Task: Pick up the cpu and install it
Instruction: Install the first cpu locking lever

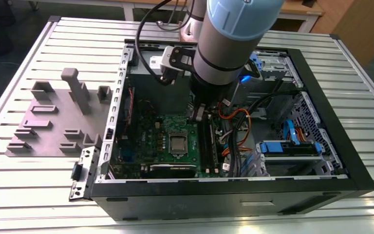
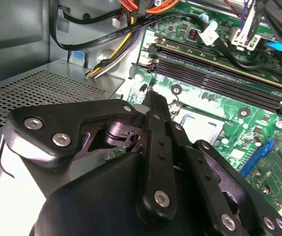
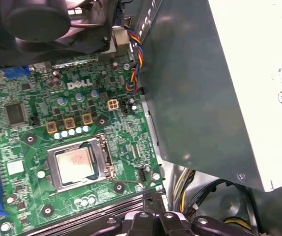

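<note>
the cpu (image 3: 75,162) lies flat in its socket on the green motherboard (image 3: 131,147), inside the open computer case (image 1: 239,200) on the slatted counter (image 1: 31,195). the hand (image 2: 155,101) hangs low over the board near the memory slots (image 2: 219,73), just beside the socket and apart from the cpu. it is drawn narrow and holds nothing. a grey fixture (image 1: 50,131) stands beside the case.

Open computer case (image 1: 239,201) — grey fixture (image 1: 44,126) beside it.

Pale blue joint cap (image 1: 239,14) on silver-grey arm (image 1: 223,56), black cables (image 1: 144,29), black screw-studded claw (image 2: 154,101)
</note>
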